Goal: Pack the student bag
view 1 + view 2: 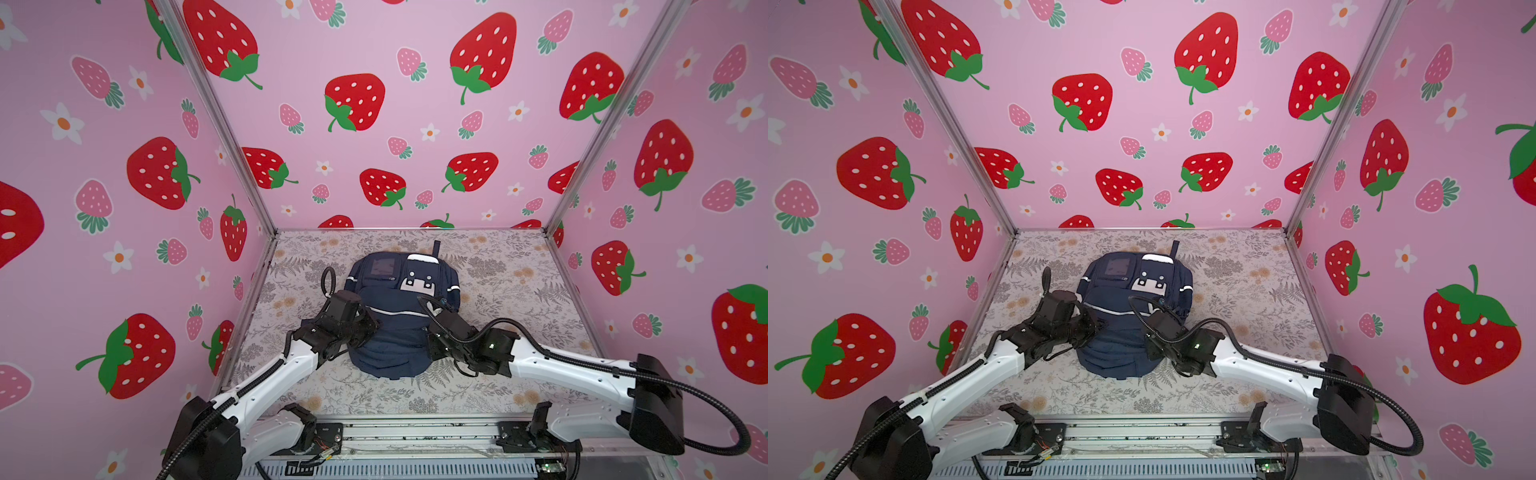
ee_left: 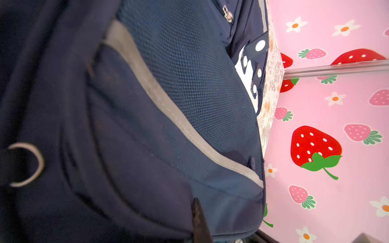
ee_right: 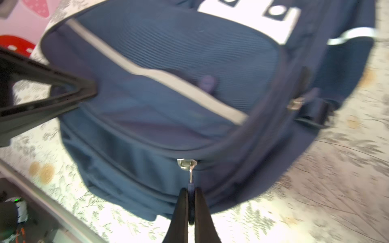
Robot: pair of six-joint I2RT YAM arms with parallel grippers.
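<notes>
The student bag (image 1: 395, 353) lay front-up at the centre of the table (image 1: 519, 291). The right gripper (image 3: 190, 190) was clamped on the zipper pull (image 3: 191, 176); the left gripper (image 3: 90, 89) was closed against the bag's side, fabric hold unconfirmed. Drawing the pull along its track, with the bag braced, appeared advisable.
</notes>
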